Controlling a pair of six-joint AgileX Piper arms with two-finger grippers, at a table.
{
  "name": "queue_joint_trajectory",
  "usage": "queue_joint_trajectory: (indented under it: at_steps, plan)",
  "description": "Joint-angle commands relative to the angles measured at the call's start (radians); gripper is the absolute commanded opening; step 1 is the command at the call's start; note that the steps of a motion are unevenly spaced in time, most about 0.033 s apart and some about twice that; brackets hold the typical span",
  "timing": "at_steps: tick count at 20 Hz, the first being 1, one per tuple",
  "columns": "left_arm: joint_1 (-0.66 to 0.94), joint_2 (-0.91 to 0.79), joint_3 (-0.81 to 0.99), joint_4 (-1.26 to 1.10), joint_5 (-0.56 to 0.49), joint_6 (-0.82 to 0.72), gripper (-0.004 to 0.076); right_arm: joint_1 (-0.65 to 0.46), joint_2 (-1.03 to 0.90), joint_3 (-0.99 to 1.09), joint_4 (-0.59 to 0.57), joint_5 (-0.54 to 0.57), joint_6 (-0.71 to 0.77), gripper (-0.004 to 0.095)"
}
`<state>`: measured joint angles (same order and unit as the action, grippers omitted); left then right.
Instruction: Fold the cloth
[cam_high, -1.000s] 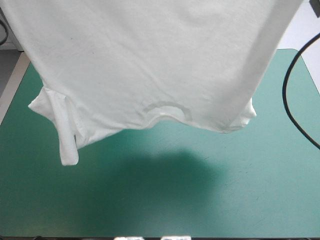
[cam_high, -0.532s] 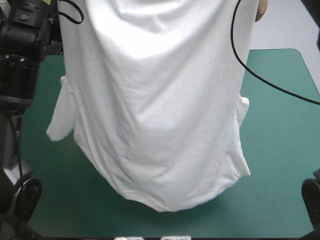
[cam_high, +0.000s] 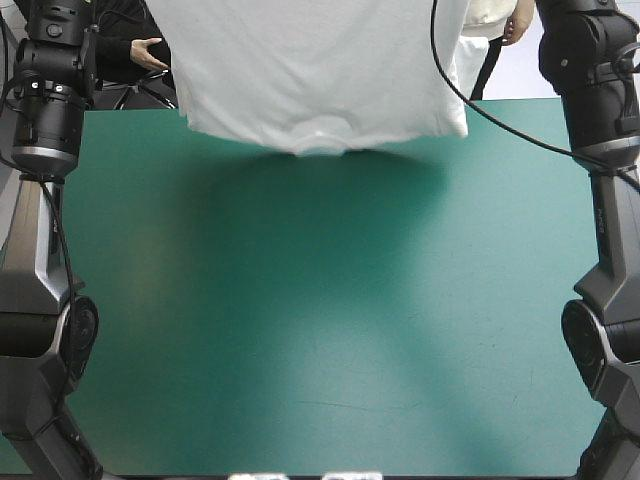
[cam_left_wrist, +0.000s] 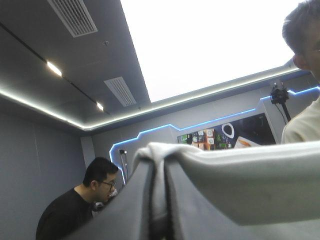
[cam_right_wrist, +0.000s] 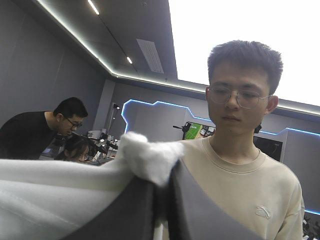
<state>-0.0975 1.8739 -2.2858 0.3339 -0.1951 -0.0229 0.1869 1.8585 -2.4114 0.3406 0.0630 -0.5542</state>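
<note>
Evidently the left gripper (cam_left_wrist: 157, 172) and the right gripper (cam_right_wrist: 160, 184) each clamp shut on a fold of the white short-sleeved T-shirt (cam_high: 320, 70), so it hangs spread beneath them for laying flat.

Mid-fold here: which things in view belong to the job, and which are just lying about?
Job:
T-shirt, hanging over the table's far side
left pincer, shut on it
right pincer, shut on it

Lying about:
only the teal-green cover; no loose items show on it
</note>
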Motion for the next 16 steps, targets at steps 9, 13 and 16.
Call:
queue_joint_trajectory:
  at_steps: [9,13,16]
  plan:
    - [-0.003,0.024,0.207,-0.146,0.925,-0.119,-0.0017,-0.005,0.126,-0.023,-0.092,0.661,0.177,-0.0017]
    - [-0.003,0.007,0.487,-0.345,0.947,0.046,-0.0017,-0.005,0.151,0.002,-0.118,0.927,0.192,-0.0017]
    - [-0.003,-0.049,0.662,-0.448,0.943,0.149,-0.0017,-0.005,0.151,0.098,-0.125,1.104,0.192,-0.0016]
